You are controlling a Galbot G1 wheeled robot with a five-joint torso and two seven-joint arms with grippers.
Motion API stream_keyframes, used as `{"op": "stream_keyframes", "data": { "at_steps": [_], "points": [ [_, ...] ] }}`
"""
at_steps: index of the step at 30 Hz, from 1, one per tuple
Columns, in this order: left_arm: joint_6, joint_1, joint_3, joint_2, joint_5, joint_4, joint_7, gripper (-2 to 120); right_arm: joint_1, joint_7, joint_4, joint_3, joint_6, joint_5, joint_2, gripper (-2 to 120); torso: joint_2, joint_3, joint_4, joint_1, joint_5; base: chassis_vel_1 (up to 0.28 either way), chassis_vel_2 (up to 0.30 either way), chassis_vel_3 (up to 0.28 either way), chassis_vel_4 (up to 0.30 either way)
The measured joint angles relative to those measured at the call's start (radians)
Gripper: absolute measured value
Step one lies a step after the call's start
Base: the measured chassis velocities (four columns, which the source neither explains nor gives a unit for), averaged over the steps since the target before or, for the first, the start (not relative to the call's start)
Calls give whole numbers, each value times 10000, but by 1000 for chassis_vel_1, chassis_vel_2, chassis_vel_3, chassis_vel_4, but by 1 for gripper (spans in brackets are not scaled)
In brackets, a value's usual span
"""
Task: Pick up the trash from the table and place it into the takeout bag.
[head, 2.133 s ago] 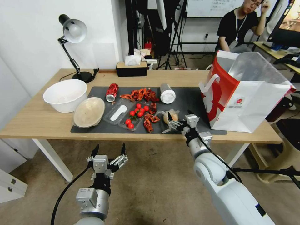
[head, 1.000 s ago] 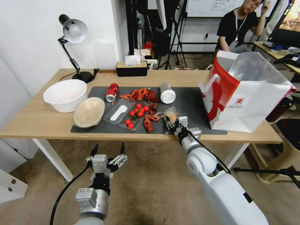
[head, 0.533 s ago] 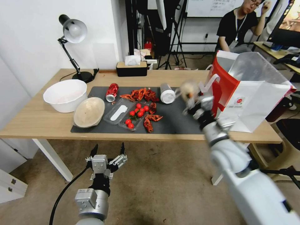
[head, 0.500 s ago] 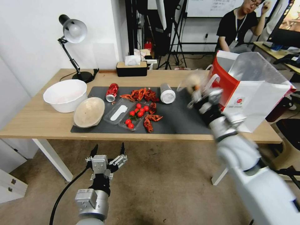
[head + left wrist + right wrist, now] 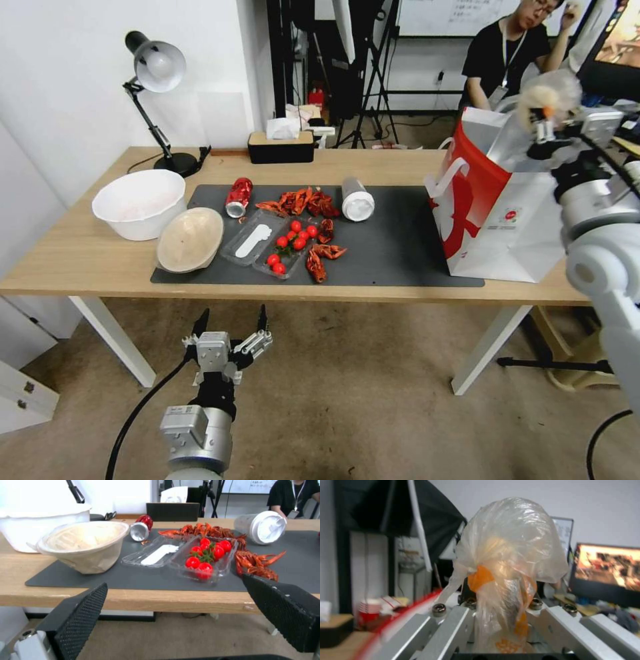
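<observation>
Right gripper (image 5: 543,130), jaws clamped on the knotted bag (image 5: 548,100), is raised above the open mouth of the takeout bag (image 5: 527,220); release not yet made. Left of the takeout bag, on the mat (image 5: 400,233): cup (image 5: 357,199), can (image 5: 238,196), beige bowl (image 5: 190,238), tomato tray (image 5: 287,250) and crayfish shells (image 5: 303,200), all uncollected. Left gripper (image 5: 230,320) is parked below the table (image 5: 67,260) edge, jaws wide.
</observation>
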Motion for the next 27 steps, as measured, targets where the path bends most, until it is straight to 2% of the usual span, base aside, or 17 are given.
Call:
{"op": "stream_keyframes", "data": {
  "at_steps": [1,2,5,6,10,11,14,15,22,27],
  "points": [
    [0,-34,6,2,0,0,1,100,-7,-23,-221,-12,-99,-8,-1,18,0,0,0,0,-1,0,0,0,0],
    [0,-34,6,2,0,0,1,100,-7,-23,-221,-12,-99,-8,-1,18,0,0,0,0,-1,0,0,0,0],
    [3,-99,19,8,0,63,7,100,-64,-169,-507,-134,-335,-51,42,31,0,0,0,2,-3,0,0,0,0],
    [3,-99,19,8,0,63,7,100,-64,-169,-507,-134,-335,-51,42,31,0,0,0,2,-3,0,0,0,0],
    [12,-170,11,20,-9,121,10,100,-35,-200,-606,-301,-384,-257,153,49,0,0,1,2,-4,0,0,0,0],
    [12,-170,11,20,-9,121,10,100,-35,-200,-606,-301,-384,-257,153,49,0,0,1,2,-4,0,0,0,0],
    [22,-203,9,32,-19,137,12,100,26,-201,-631,-376,-389,-368,198,63,0,0,1,2,-4,0,0,0,0],
    [22,-203,9,32,-19,137,12,100,26,-201,-631,-376,-389,-368,198,63,0,0,1,2,-4,0,0,0,0],
    [40,-223,13,50,-36,138,12,100,-24,-198,-549,-362,-392,-398,197,91,0,0,0,1,-3,0,0,0,0],
    [44,-183,8,71,-36,116,12,100,-150,-191,-159,-284,-241,-276,253,100,-1,0,1,2,-2,0,0,0,0]
  ]
}}
